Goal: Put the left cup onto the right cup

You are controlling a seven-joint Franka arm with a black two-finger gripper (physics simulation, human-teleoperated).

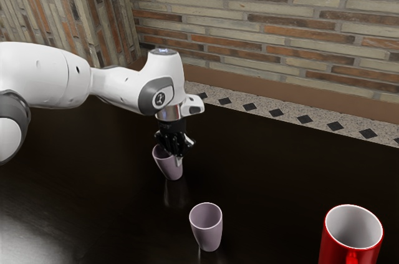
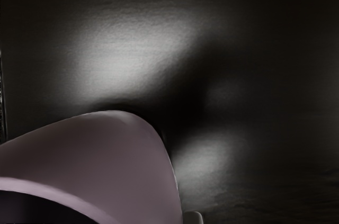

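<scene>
Left cup [image 1: 169,167] [image 2: 95,166]: mauve, tilted, rim pinched in my claw [image 1: 173,150], hanging just beneath it. Right cup [image 1: 206,225]: upright on worktop [image 1: 280,170], nearby. My arm: extended from exterior view's left, hand pointing down.

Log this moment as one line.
phase: grasp | end effector: shut on left cup rim | left cup: tilted | right cup: upright, apart | red mug: upright, aside

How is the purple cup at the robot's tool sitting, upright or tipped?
Slightly tipped: the purple cup leans, its base set toward the exterior view's right of its rim.
</scene>
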